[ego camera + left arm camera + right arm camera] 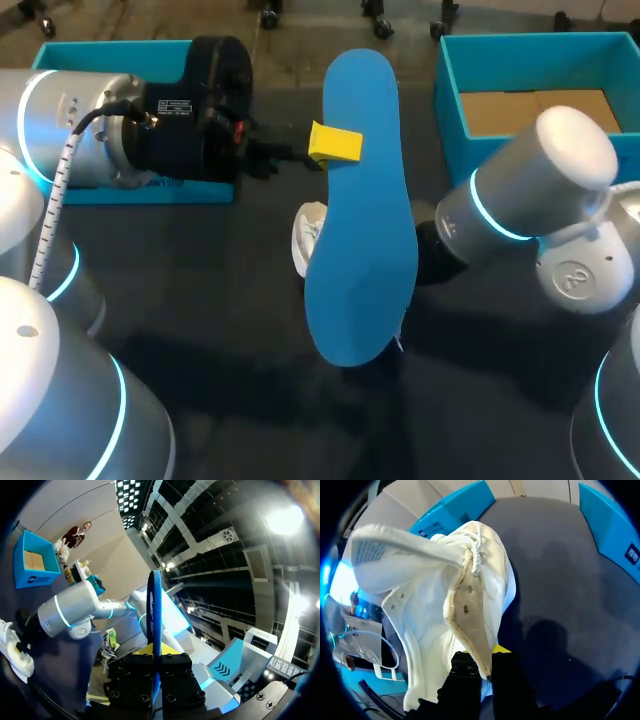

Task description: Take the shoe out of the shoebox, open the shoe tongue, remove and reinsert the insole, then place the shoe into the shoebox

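My left gripper is shut on a large blue insole and holds it in the air over the middle of the table. In the left wrist view the insole stands edge-on between the shut fingers. Under it lies the white shoe, mostly hidden in the head view. My right arm comes in from the right; its gripper is hidden behind the insole there. In the right wrist view that gripper is shut on the tan inner edge of the shoe's upper, with the opening spread wide.
An open blue shoebox with a cardboard floor stands at the back right. A second blue box part sits at the back left, behind my left arm. Dark table surface lies around the shoe.
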Action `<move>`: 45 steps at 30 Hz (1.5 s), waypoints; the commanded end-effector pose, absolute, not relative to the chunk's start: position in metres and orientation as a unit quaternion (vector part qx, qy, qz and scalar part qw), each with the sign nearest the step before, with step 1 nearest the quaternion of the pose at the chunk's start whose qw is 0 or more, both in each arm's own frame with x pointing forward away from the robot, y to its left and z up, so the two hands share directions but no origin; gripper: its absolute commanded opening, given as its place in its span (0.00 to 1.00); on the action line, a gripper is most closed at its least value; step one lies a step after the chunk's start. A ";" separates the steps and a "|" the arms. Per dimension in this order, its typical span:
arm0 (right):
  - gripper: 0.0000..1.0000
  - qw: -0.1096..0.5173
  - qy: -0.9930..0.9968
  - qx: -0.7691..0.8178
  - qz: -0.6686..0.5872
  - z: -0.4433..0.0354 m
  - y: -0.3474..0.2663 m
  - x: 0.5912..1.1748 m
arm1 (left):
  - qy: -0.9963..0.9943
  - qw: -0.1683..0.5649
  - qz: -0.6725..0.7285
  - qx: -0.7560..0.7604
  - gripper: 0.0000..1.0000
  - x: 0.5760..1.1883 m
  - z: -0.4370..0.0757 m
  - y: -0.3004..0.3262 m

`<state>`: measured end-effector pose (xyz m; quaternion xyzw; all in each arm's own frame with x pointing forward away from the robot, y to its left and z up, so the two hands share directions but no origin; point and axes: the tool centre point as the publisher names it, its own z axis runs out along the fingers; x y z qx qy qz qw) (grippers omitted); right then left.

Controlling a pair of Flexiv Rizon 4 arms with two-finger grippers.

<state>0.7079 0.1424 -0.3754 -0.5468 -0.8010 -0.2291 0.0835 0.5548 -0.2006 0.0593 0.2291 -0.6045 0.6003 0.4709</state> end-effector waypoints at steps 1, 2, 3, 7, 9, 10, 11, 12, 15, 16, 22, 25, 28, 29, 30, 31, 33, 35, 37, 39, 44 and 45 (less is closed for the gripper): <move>0.00 0.077 -0.805 -0.546 -0.219 -0.390 0.151 0.712 | -0.604 0.470 0.601 0.229 0.00 0.554 0.058 -0.202; 0.00 0.075 -0.805 -0.548 -0.215 -0.392 0.151 0.713 | -0.604 0.470 0.601 0.229 0.00 0.554 0.058 -0.202; 0.00 0.070 -0.804 -0.553 -0.209 -0.394 0.150 0.713 | -0.604 0.470 0.601 0.229 0.00 0.554 0.058 -0.202; 0.00 0.067 -0.798 -0.563 -0.205 -0.402 0.146 0.711 | -0.604 0.470 0.601 0.229 0.00 0.554 0.058 -0.202; 0.00 0.066 -0.795 -0.570 -0.196 -0.405 0.144 0.711 | -0.604 0.470 0.601 0.229 0.00 0.554 0.058 -0.202; 0.00 0.064 -0.793 -0.573 -0.198 -0.406 0.144 0.710 | -0.604 0.470 0.601 0.229 0.00 0.554 0.058 -0.202; 0.00 0.063 -0.791 -0.576 -0.196 -0.407 0.143 0.710 | -0.604 0.470 0.601 0.229 0.00 0.554 0.058 -0.202; 0.00 0.062 -0.789 -0.578 -0.200 -0.408 0.143 0.710 | -0.604 0.470 0.601 0.229 0.00 0.554 0.058 -0.202; 0.00 0.058 -0.785 -0.585 -0.197 -0.408 0.141 0.708 | -0.604 0.470 0.601 0.229 0.00 0.554 0.058 -0.202; 0.00 0.057 -0.783 -0.586 -0.199 -0.408 0.140 0.707 | -0.604 0.470 0.601 0.229 0.00 0.554 0.058 -0.202; 0.00 0.057 -0.776 -0.595 -0.201 -0.414 0.137 0.706 | -0.604 0.470 0.601 0.229 0.00 0.554 0.058 -0.202; 0.13 0.063 -0.773 -0.596 -0.206 -0.415 0.138 0.706 | -0.604 0.470 0.601 0.229 0.00 0.554 0.058 -0.202; 1.00 0.080 -0.767 -0.603 -0.204 -0.409 0.142 0.707 | -0.604 0.470 0.601 0.229 0.00 0.554 0.058 -0.202; 1.00 0.081 -0.765 -0.604 -0.208 -0.407 0.142 0.707 | -0.604 0.470 0.601 0.229 0.00 0.554 0.058 -0.202; 1.00 0.090 -0.761 -0.607 -0.211 -0.403 0.142 0.706 | -0.604 0.470 0.601 0.229 0.00 0.554 0.058 -0.202; 1.00 0.093 -0.760 -0.608 -0.209 -0.399 0.143 0.706 | -0.604 0.470 0.601 0.229 0.00 0.554 0.058 -0.202; 1.00 0.109 -0.756 -0.609 -0.214 -0.391 0.144 0.706 | -0.604 0.470 0.601 0.229 0.00 0.554 0.058 -0.202; 1.00 0.123 -0.751 -0.610 -0.223 -0.383 0.144 0.705 | -0.604 0.470 0.601 0.229 0.00 0.554 0.058 -0.202; 1.00 0.130 -0.747 -0.609 -0.233 -0.376 0.144 0.704 | -0.604 0.470 0.601 0.229 0.00 0.554 0.058 -0.202; 1.00 0.147 -0.741 -0.608 -0.243 -0.367 0.142 0.701 | -0.604 0.470 0.601 0.229 0.00 0.554 0.058 -0.202; 1.00 0.172 -0.738 -0.594 -0.268 -0.346 0.138 0.696 | -0.604 0.470 0.601 0.229 0.00 0.554 0.058 -0.202; 1.00 0.175 -0.739 -0.591 -0.273 -0.342 0.137 0.695 | -0.604 0.470 0.601 0.229 0.00 0.554 0.058 -0.202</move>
